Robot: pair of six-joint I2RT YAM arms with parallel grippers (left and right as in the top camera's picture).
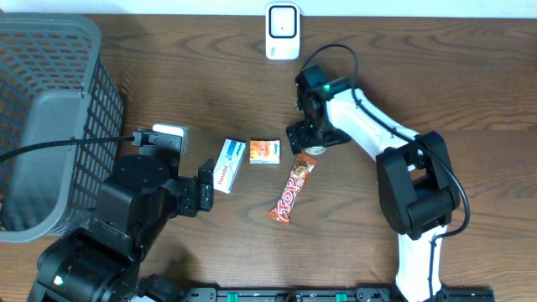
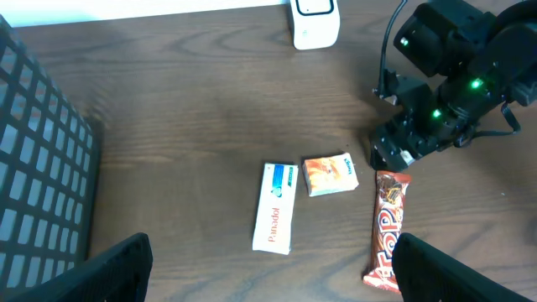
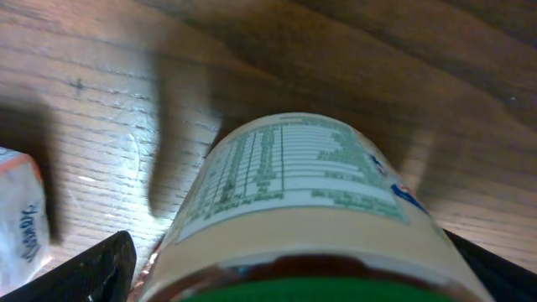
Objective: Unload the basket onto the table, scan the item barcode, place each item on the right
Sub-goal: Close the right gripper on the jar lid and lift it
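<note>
A jar with a green lid and a cream printed label (image 3: 285,193) lies between the fingers of my right gripper (image 3: 289,268). Its jaws stand open on either side of the jar, with a sliver of table showing by the left finger. From overhead the right gripper (image 1: 312,143) hangs low over the jar and hides most of it. A white scanner (image 1: 283,32) stands at the table's far edge. A white Panadol box (image 1: 228,164), a small orange packet (image 1: 264,151) and a red chocolate bar (image 1: 292,190) lie mid-table. My left gripper (image 2: 273,273) is open and holds nothing.
A grey mesh basket (image 1: 50,109) fills the left side. A small white object (image 1: 170,132) lies beside the left arm. The chocolate bar's top end (image 2: 392,189) lies right below the right gripper (image 2: 403,151).
</note>
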